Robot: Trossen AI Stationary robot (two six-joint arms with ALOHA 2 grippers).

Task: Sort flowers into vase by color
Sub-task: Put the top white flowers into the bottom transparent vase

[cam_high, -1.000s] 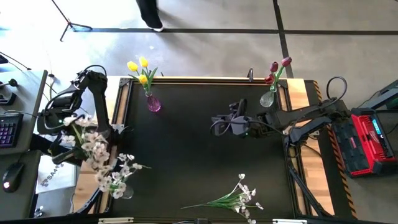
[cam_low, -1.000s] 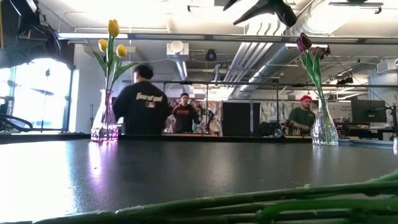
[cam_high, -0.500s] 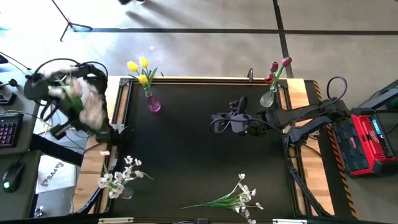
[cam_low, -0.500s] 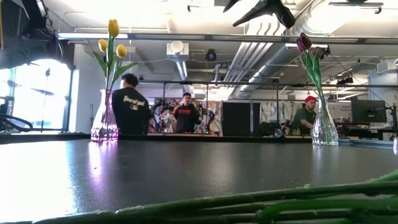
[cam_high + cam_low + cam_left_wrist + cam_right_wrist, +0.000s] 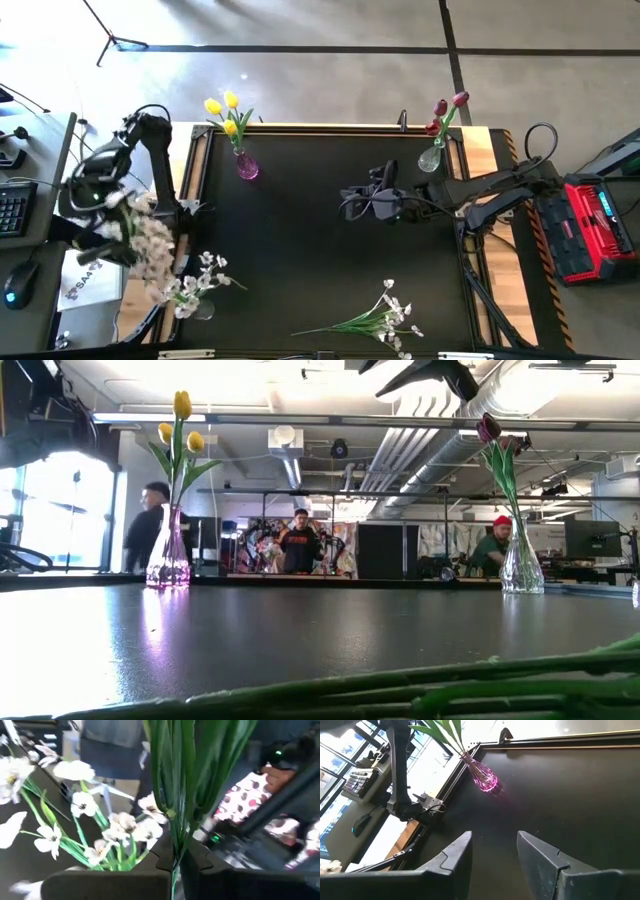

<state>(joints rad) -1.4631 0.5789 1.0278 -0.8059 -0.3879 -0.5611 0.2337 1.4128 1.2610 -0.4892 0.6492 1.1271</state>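
Mid-sort at frame's left edge: left gripper (image 5: 120, 222), fingers pinching green stems of a white-blossom spray (image 5: 150, 245), beside the clear vase of white blossoms (image 5: 195, 295). Right gripper (image 5: 352, 198), fingers spread, waiting at centre. Next, probably: lowering stems into that vase.

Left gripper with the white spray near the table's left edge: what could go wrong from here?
1. The left gripper carries a white spray beside the clear vase of white blossoms; a low pass might tip that vase.
2. The spray hangs partly beyond the table edge, so a slip could drop it off the table.
3. The loose white spray lies at the front edge and may be awkward to grasp.
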